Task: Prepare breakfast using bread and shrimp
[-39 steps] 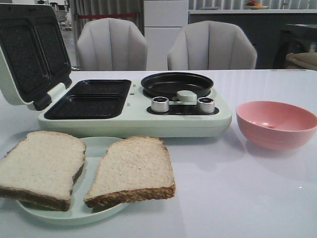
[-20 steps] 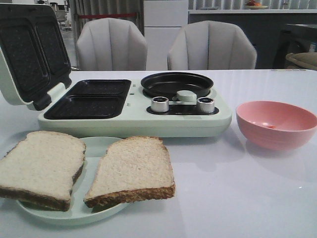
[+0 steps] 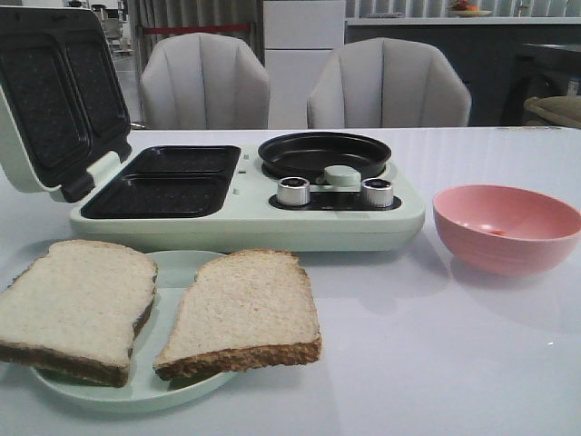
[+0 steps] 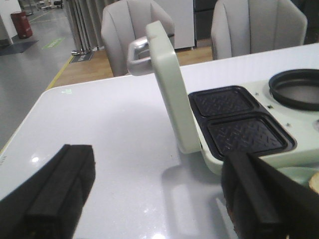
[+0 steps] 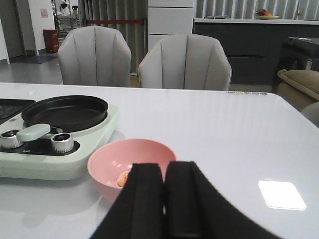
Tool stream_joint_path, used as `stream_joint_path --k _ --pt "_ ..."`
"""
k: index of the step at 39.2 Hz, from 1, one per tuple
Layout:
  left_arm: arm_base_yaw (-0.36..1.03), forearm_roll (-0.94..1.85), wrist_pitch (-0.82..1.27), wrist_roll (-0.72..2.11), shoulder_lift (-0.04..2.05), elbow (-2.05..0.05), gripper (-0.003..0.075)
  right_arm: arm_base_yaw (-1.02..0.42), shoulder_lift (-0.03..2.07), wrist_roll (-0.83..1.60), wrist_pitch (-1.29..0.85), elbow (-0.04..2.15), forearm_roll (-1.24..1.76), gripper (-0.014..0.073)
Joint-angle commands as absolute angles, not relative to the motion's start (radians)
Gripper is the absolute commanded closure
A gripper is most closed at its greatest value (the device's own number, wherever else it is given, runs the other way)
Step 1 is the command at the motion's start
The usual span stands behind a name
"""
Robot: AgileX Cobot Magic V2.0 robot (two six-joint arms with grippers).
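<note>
Two bread slices (image 3: 154,313) lie on a plate (image 3: 177,268) at the table's (image 3: 436,363) front-left corner; left gripper (image 4: 159,194) fingers apart, right gripper (image 5: 164,199) fingers together.

The left gripper (image 4: 159,199) holds its black jaws spread wide apart, while the right gripper (image 5: 164,199) has its jaws pressed together.

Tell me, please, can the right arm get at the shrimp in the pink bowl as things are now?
Probably yes. The shrimp lies uncovered in the open pink bowl, just ahead of the right hand, with nothing between them. The hand is shut, so it must open first.
</note>
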State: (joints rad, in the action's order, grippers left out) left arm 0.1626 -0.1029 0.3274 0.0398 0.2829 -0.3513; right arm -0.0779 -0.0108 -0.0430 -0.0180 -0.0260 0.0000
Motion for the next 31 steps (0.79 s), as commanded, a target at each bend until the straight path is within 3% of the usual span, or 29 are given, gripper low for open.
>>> stream_joint_path --k 1,15,31 --pt "0.219 -0.169 0.291 0.040 0.314 -0.382 0.0134 -0.071 -0.031 -0.040 0.059 -0.010 -0.013 0.0440" --pt "0.459 -0.530 0.415 0.040 0.426 -0.382 0.0134 -0.071 -0.031 -0.040 0.059 -0.010 -0.013 0.0440" --pt "0.851 -0.849 0.565 0.036 0.770 -0.382 0.0134 -0.071 -0.031 -0.040 0.059 -0.010 -0.013 0.0440"
